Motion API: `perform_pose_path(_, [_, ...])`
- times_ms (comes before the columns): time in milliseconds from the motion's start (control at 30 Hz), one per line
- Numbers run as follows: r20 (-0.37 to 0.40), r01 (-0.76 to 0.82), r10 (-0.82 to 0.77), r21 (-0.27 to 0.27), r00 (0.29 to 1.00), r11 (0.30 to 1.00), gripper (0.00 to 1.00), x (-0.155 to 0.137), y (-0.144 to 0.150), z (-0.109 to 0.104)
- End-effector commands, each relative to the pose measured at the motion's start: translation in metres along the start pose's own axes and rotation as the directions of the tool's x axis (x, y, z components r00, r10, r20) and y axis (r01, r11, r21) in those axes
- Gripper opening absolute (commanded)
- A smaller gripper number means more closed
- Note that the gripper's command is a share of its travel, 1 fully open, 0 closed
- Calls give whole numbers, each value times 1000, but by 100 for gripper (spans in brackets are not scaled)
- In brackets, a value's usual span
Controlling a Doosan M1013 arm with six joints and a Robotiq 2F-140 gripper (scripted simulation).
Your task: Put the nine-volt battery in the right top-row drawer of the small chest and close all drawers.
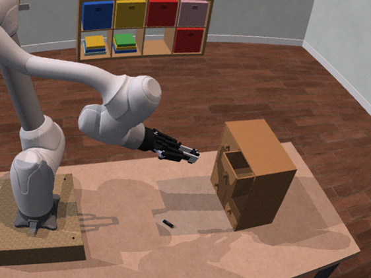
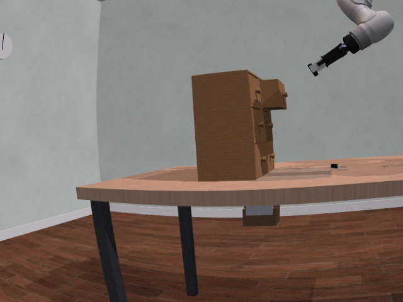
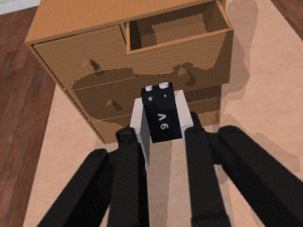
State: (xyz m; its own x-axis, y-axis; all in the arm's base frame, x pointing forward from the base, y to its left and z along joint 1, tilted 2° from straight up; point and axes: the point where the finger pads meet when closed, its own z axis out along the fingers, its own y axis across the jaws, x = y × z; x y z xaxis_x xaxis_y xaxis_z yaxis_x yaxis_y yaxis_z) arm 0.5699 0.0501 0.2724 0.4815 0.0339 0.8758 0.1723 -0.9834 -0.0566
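My gripper (image 1: 194, 155) is shut on the nine-volt battery (image 3: 162, 113), a black block marked "9 V" with two white terminals. It hangs in the air in front of the small wooden chest (image 1: 254, 172), about level with the top row and clear of it; the gripper also shows in the exterior view (image 2: 313, 68). The right drawer of the top row (image 1: 236, 165) is pulled partway out, and its tray looks empty in the wrist view (image 3: 177, 28). The other drawers are pushed in.
A small black cylinder (image 1: 168, 223) lies on the table in front of the chest, toward the near edge. The robot's base stands on a wooden block (image 1: 33, 217) at the table's left end. A shelf unit stands far back on the floor.
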Motion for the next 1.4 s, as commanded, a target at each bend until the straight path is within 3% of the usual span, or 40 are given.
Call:
perform_pose_path(0, [-149,12,-14,-14,989,1000,14,-3,-1,1])
perform_pose_path(767, [-157,12,-15,-16,988,1000,14,-1,-1,4])
perform_pose_path(1367, [-157,12,-15,-16,988,1000,14,14,-1,33])
